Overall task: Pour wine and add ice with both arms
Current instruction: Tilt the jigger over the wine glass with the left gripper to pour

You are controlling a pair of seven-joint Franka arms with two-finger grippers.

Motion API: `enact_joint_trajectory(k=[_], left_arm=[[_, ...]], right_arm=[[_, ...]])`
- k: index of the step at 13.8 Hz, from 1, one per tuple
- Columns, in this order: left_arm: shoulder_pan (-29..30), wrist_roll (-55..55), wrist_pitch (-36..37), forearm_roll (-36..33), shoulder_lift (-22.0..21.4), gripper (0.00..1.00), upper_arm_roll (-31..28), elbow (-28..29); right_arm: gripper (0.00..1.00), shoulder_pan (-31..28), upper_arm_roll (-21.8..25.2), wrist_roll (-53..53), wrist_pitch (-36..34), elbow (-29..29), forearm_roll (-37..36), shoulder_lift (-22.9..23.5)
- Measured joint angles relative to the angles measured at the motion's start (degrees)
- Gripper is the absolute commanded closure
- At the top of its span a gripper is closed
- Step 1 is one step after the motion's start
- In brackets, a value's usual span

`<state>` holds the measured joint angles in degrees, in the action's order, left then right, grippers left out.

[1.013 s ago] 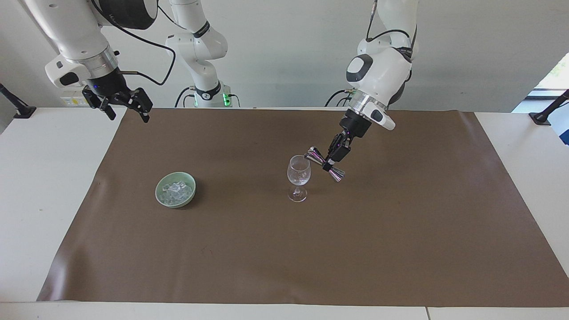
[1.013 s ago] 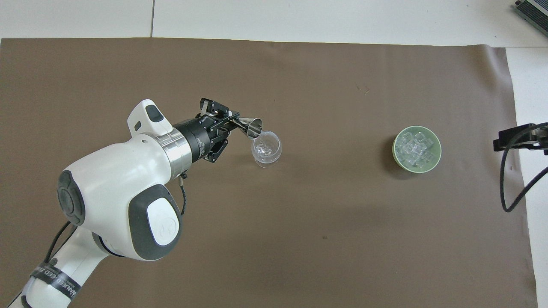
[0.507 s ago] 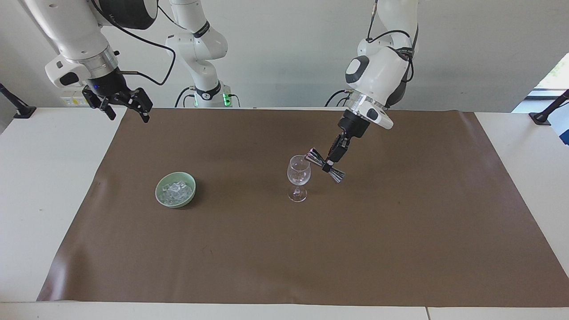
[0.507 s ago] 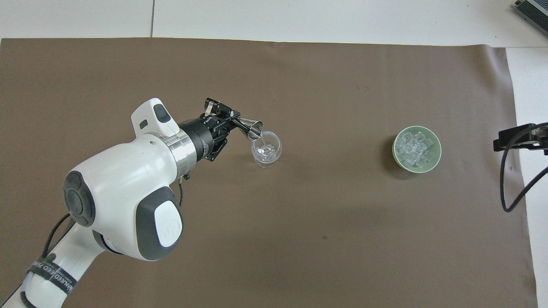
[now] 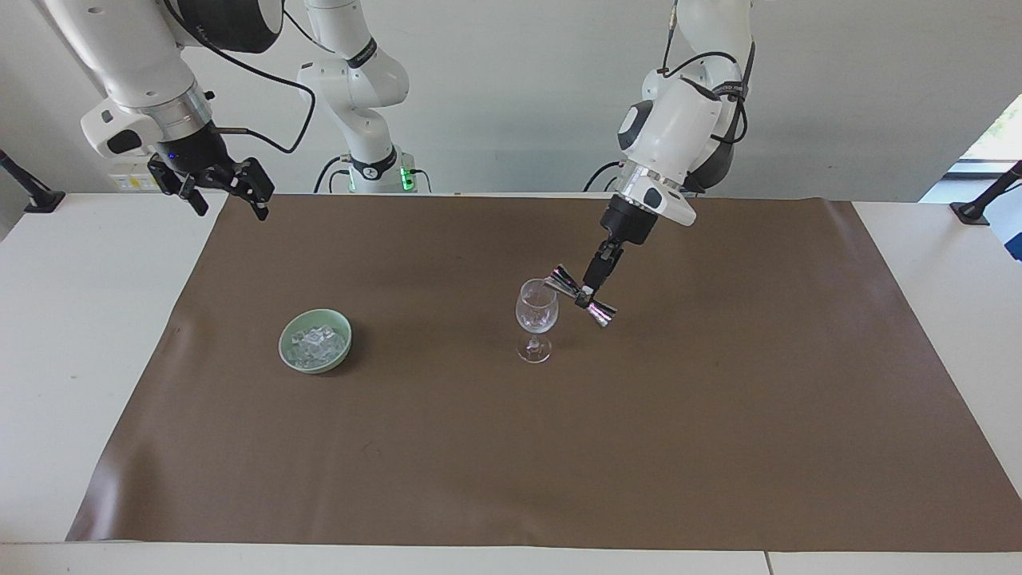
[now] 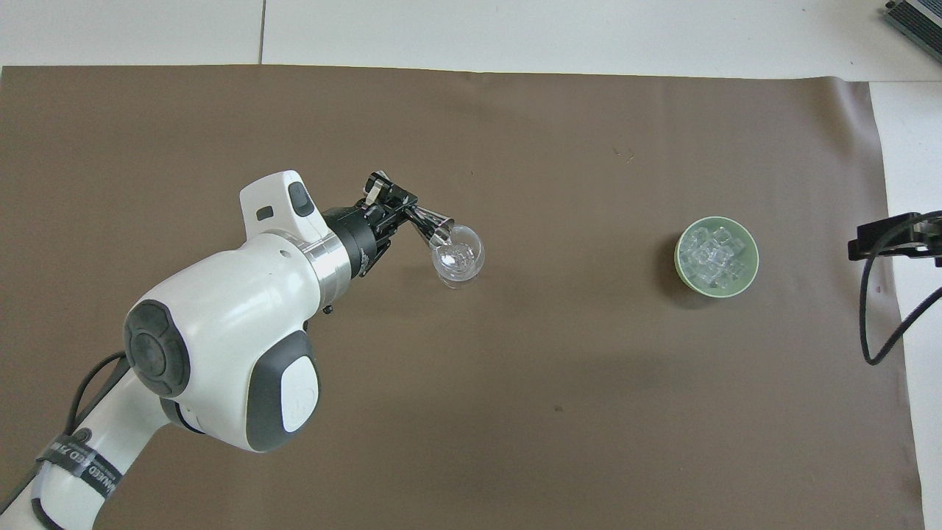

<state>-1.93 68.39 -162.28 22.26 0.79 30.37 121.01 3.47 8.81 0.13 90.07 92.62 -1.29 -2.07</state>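
A: Midway along the brown mat [image 5: 718, 415], the left gripper [image 5: 589, 294] is clamping the waist of a metal jigger [image 5: 581, 296] and hanging over the mat just beside the wine glass [image 5: 536, 318]; the jigger is lying tilted, its upper cup leaning over the glass's rim, its other cup pointing down and away toward the left arm's end of the table.

B: And seen from overhead?

A: The same; the left gripper [image 6: 401, 215] is holding the jigger [image 6: 430, 222] with its mouth sitting over the edge of the wine glass [image 6: 458, 256]; the glass is standing upright on its foot on the brown mat [image 6: 515, 412].

B: Where is the ice sitting?

A: The ice [image 5: 314, 343] is lying heaped in the pale green bowl [image 5: 287, 339], which is resting on the mat well apart from the glass, toward the right arm's end of the table; overhead, the ice [image 6: 712, 255] is filling the middle of the bowl [image 6: 680, 258].

B: And the other arm?

A: The right gripper [image 5: 227, 192] is waiting with fingers spread apart, holding nothing, hanging over the mat's corner at its own end of the table; from above only part of the right gripper [image 6: 883, 237] is showing at the picture's edge.
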Motion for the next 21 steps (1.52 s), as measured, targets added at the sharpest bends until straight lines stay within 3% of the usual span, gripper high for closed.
enact_joint_trajectory(k=[16,21], left_arm=[[-0.1,0.1,-0.6,-21.5,0.0,1.00,1.5,-0.9],[-0.1,0.5,-0.3,-23.2,0.0,1.00,1.8,-1.6]], right_arm=[[0.00,0.0,0.0,0.0,0.0,0.1,0.0,0.0],[0.00,0.0,0.0,0.0,0.0,0.1,0.0,0.0]])
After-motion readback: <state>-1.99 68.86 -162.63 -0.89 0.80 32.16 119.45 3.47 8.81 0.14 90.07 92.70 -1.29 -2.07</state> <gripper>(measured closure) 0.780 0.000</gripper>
